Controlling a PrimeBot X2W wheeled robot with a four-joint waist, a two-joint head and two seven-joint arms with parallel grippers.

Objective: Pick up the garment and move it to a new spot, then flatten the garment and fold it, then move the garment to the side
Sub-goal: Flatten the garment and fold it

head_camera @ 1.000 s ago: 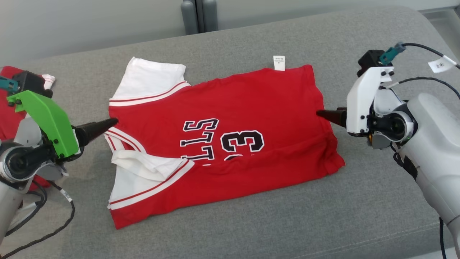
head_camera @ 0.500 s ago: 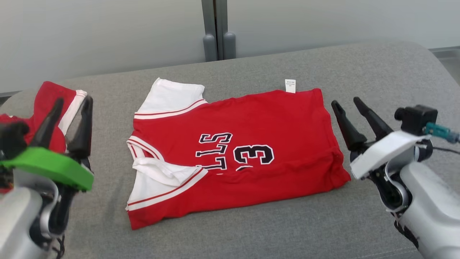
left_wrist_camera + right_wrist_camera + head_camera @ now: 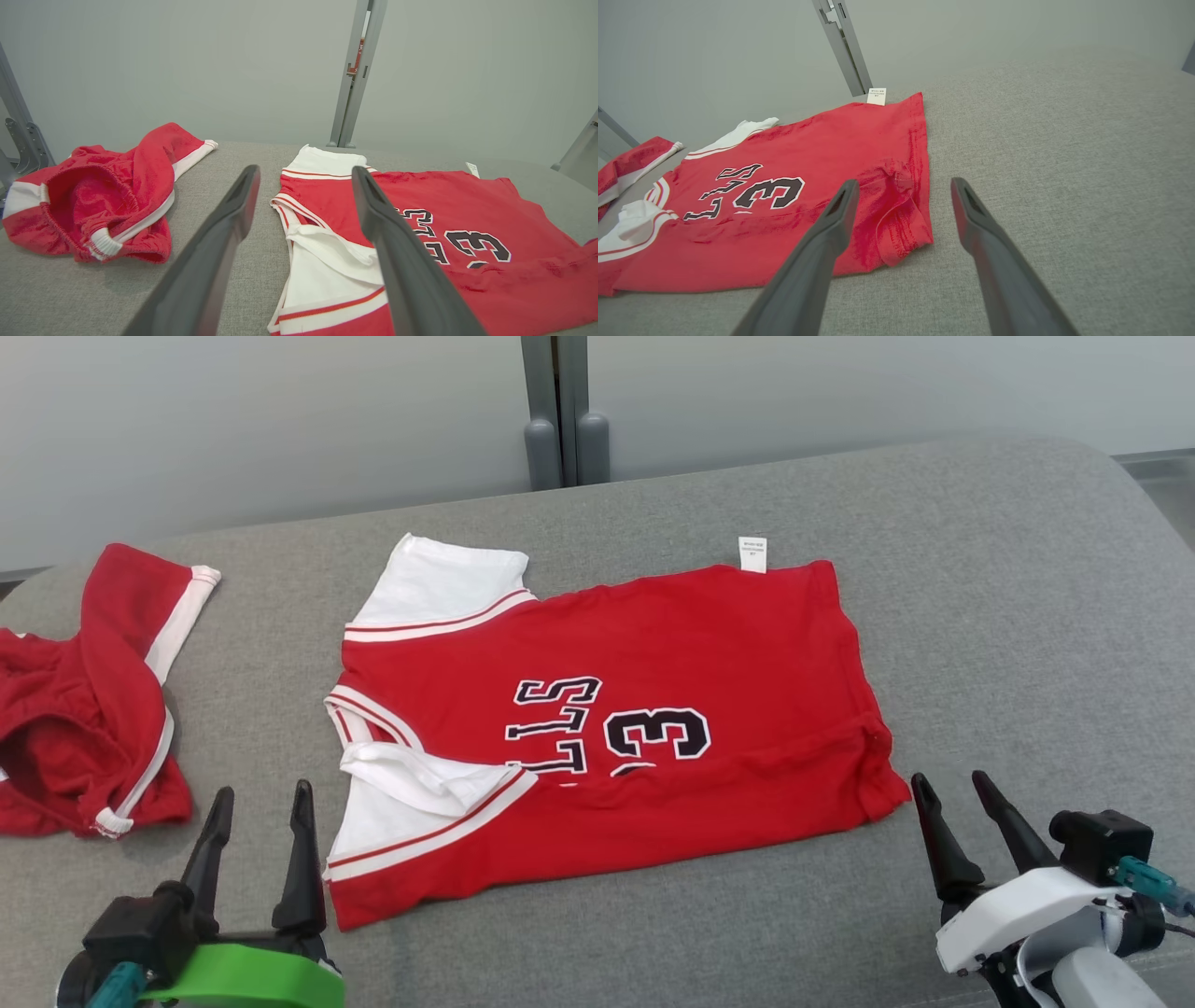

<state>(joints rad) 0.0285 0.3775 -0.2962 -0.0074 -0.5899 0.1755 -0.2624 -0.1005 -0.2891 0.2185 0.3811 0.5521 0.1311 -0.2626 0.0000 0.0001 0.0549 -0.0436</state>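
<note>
The garment (image 3: 616, 719), a red jersey with white sleeves and black lettering, lies folded flat on the grey padded surface (image 3: 1008, 616); it also shows in the left wrist view (image 3: 420, 233) and the right wrist view (image 3: 794, 205). My left gripper (image 3: 261, 795) stands open near the front edge, just left of the garment's lower left corner, with nothing between its fingers (image 3: 224, 233). At the lower right my right gripper (image 3: 952, 782) is open too, just off the garment's lower right corner, and empty.
A second red piece with white trim (image 3: 84, 728) lies bunched at the far left of the surface (image 3: 107, 205). A grey post (image 3: 560, 411) stands against the pale wall behind. Bare grey surface stretches to the right (image 3: 1064, 154).
Both grippers have pulled back from the garment's left and right edges toward the front, fingers now pointing up the view. The head camera has shifted. The garment stays put.
</note>
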